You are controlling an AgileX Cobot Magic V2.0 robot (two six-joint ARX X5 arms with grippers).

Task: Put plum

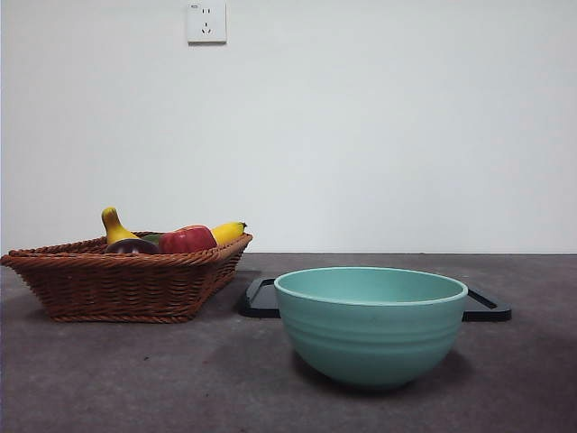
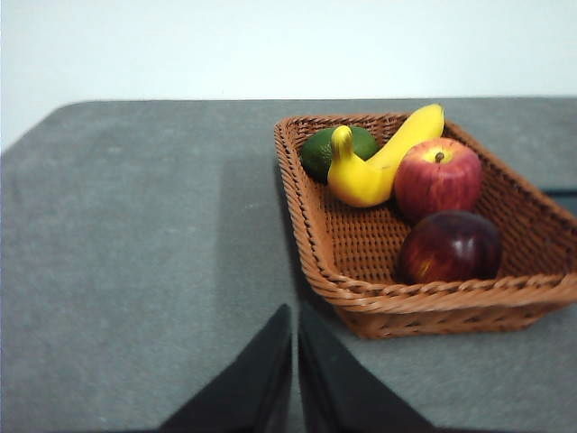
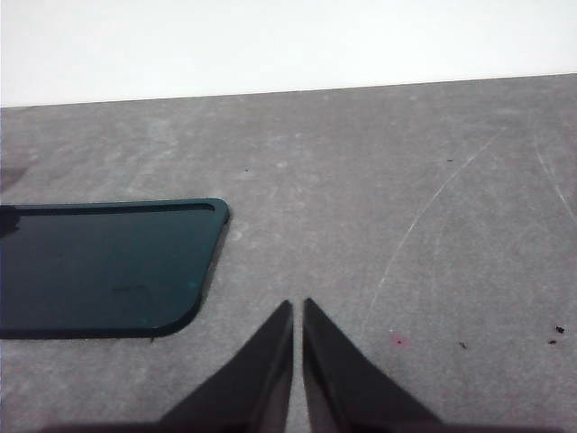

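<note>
The plum (image 2: pixel 451 246), dark maroon and glossy, lies in the wicker basket (image 2: pixel 315 244) at its near corner, beside a red apple (image 2: pixel 438 178). From the front only its dark top (image 1: pixel 132 246) peeks over the basket (image 1: pixel 126 284) rim. My left gripper (image 2: pixel 295 329) hovers over the grey table short of the basket, jaws shut and holding nothing. My right gripper (image 3: pixel 297 320) is shut too, above bare table beside the dark tray (image 3: pixel 108 266). Neither arm appears in the front view.
The basket also holds a yellow banana (image 2: pixel 383 162), a green fruit (image 2: pixel 321 152) and the apple (image 1: pixel 187 240). A teal bowl (image 1: pixel 370 325) stands at the front centre, with the black tray (image 1: pixel 487 307) flat behind it. A wall socket (image 1: pixel 206 22) is high on the wall.
</note>
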